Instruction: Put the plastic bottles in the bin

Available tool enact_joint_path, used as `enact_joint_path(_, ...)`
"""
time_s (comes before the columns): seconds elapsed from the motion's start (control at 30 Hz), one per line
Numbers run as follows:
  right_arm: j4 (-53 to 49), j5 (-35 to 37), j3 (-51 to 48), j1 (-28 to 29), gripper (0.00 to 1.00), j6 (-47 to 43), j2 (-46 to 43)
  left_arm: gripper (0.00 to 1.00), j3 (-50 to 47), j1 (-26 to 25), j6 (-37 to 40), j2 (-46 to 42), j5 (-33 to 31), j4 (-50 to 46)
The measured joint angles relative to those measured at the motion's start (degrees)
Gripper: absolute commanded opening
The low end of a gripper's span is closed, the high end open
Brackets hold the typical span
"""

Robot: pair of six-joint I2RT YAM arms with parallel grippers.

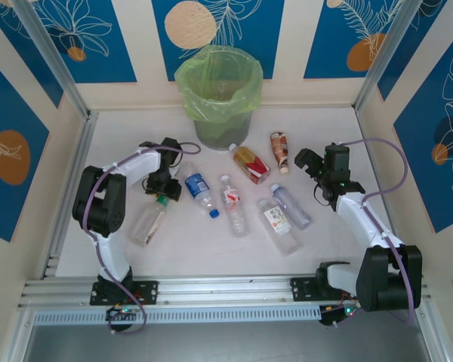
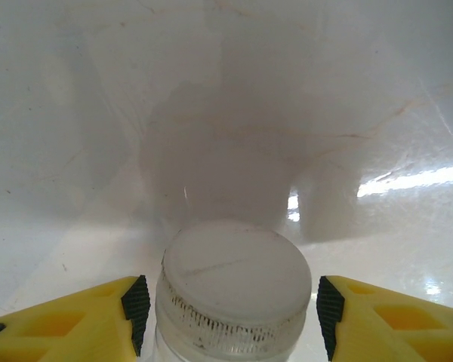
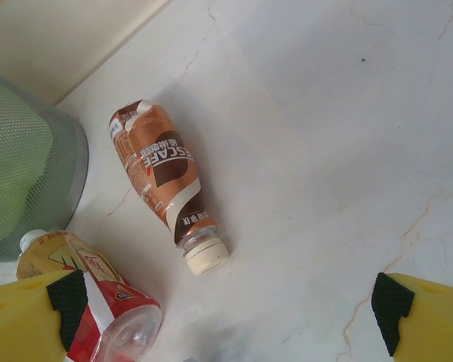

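Observation:
The bin (image 1: 219,94), grey with a yellow-green bag, stands at the back centre. Plastic bottles lie in front of it: a clear one (image 1: 149,220) at the left, a blue-labelled one (image 1: 198,186), a red-and-white-labelled one (image 1: 232,204), a white-labelled one (image 1: 278,222), a plain clear one (image 1: 291,205), an amber one (image 1: 249,164) and a brown one (image 1: 278,151). My left gripper (image 1: 163,190) straddles the clear bottle's cap (image 2: 238,275), its pads (image 2: 136,313) a sliver off each side. My right gripper (image 1: 312,176) hangs open over bare table (image 3: 230,317), right of the brown bottle (image 3: 162,177) and the amber bottle (image 3: 90,302).
Cream walls with blue panels close the table on three sides. An aluminium rail (image 1: 226,290) carrying both arm bases runs along the near edge. The bin's mesh wall (image 3: 30,173) stands just beyond the brown and amber bottles.

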Motion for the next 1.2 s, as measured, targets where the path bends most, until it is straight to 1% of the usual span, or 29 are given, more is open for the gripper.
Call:
enact_joint_path(0.07,0.02,0.17,0.02,0.00,0.99,0.02,0.00,0.61,-0.17,0.00,0.00,0.22,-0.28,0.00)
enact_joint_path(0.17,0.00,0.37,0.00,0.00,0.99,0.02,0.00,0.57,-0.20,0.00,0.28,1.03,-0.79,0.02)
enact_joint_path(0.47,-0.15,0.42,0.02,0.00,0.99,0.02,0.00,0.39,-1.05,-0.11,0.39,1.25,-1.97,1.16)
enact_joint_path(0.53,-0.15,0.33,0.02,0.00,0.99,-0.02,0.00,0.34,-1.18,-0.11,0.44,0.50,-2.16,1.95)
enact_joint_path(0.63,0.24,-1.88,0.02,0.11,0.99,-1.20,0.00,0.27,-1.18,-0.11,0.39,-1.42,-2.27,2.71)
enact_joint_path(0.77,0.52,-6.62,0.42,2.03,0.99,-4.85,0.00,0.07,-1.18,-0.11,0.39,-5.55,-1.92,3.63)
enact_joint_path(0.83,0.52,-9.01,1.11,4.11,0.99,-6.91,-0.02,0.00,-1.16,-0.11,0.35,-8.28,-1.46,3.85)
enact_joint_path(0.93,1.07,-11.89,1.75,7.23,0.99,-8.22,-0.70,0.00,-0.83,-0.13,0.13,-12.24,-0.20,4.44)
enact_joint_path(1.07,4.33,-15.08,1.75,11.93,0.99,-5.97,-1.77,0.00,0.02,-0.22,-1.51,-18.27,3.52,6.82)
enact_joint_path(1.2,10.75,-18.60,1.75,18.36,0.99,-1.46,-0.83,0.00,-0.28,-0.26,-6.19,-26.27,9.11,14.49)
